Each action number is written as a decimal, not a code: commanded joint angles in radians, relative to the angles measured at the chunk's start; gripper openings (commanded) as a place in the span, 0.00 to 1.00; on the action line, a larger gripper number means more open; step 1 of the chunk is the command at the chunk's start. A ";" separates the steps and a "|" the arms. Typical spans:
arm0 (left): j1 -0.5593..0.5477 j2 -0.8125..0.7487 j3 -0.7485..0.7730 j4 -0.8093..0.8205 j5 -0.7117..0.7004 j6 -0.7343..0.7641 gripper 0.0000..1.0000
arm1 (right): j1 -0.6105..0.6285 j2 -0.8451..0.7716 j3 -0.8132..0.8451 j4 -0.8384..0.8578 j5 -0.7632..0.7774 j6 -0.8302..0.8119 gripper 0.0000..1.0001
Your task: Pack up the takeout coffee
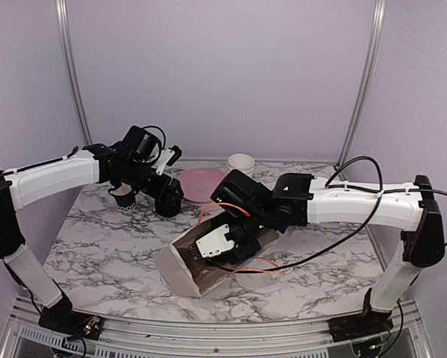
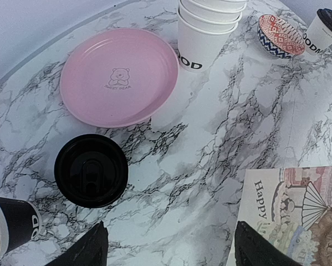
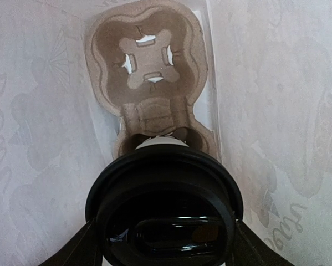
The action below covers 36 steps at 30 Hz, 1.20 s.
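One takeout coffee (image 3: 164, 194) clasped in right tool (image 3: 164, 239) inside the bag (image 3: 44, 138) (carrier (image 3: 146, 61) below, unseated, we judge); second cup (image 2: 91, 170) mid-left, third cup (image 2: 323, 27) upper right, both on counter (image 2: 221, 138); left tool (image 2: 168, 244) spread, empty.

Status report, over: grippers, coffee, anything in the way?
Left gripper open, empty. Right gripper shut on lidded coffee cup inside paper bag, above cardboard carrier. Carrier's far slot unobstructed.
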State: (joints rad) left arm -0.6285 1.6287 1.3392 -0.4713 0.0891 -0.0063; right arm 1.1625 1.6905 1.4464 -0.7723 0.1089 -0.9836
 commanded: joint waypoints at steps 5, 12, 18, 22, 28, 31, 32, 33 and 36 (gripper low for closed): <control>0.036 -0.066 -0.011 -0.076 -0.031 0.044 0.80 | -0.012 0.110 0.186 -0.295 -0.097 0.041 0.38; 0.047 -0.075 0.002 -0.085 -0.034 0.048 0.80 | -0.016 0.188 0.337 -0.507 -0.213 0.054 0.39; 0.048 -0.064 0.009 -0.088 -0.021 0.044 0.80 | -0.042 0.234 0.344 -0.557 -0.301 0.056 0.38; 0.048 -0.063 0.013 -0.088 -0.005 0.036 0.80 | -0.111 0.247 0.307 -0.504 -0.378 0.064 0.38; 0.047 -0.088 0.004 -0.088 0.010 0.039 0.80 | -0.167 0.202 0.180 -0.380 -0.391 0.048 0.37; 0.047 -0.109 0.006 -0.084 0.040 0.055 0.80 | -0.164 0.152 0.091 -0.292 -0.385 0.060 0.37; 0.047 -0.117 0.009 -0.082 0.056 0.057 0.80 | -0.160 0.141 0.068 -0.256 -0.366 0.075 0.37; 0.047 -0.125 0.014 -0.081 0.072 0.060 0.80 | -0.154 0.136 0.055 -0.241 -0.351 0.085 0.37; 0.048 -0.152 0.030 -0.079 0.131 0.066 0.80 | -0.133 0.136 0.041 -0.201 -0.268 0.141 0.38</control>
State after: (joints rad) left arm -0.5861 1.5402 1.3376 -0.5297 0.1310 0.0387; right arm 1.0046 1.7847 1.5482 -1.0458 -0.2859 -0.9081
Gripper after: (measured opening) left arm 0.800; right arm 0.680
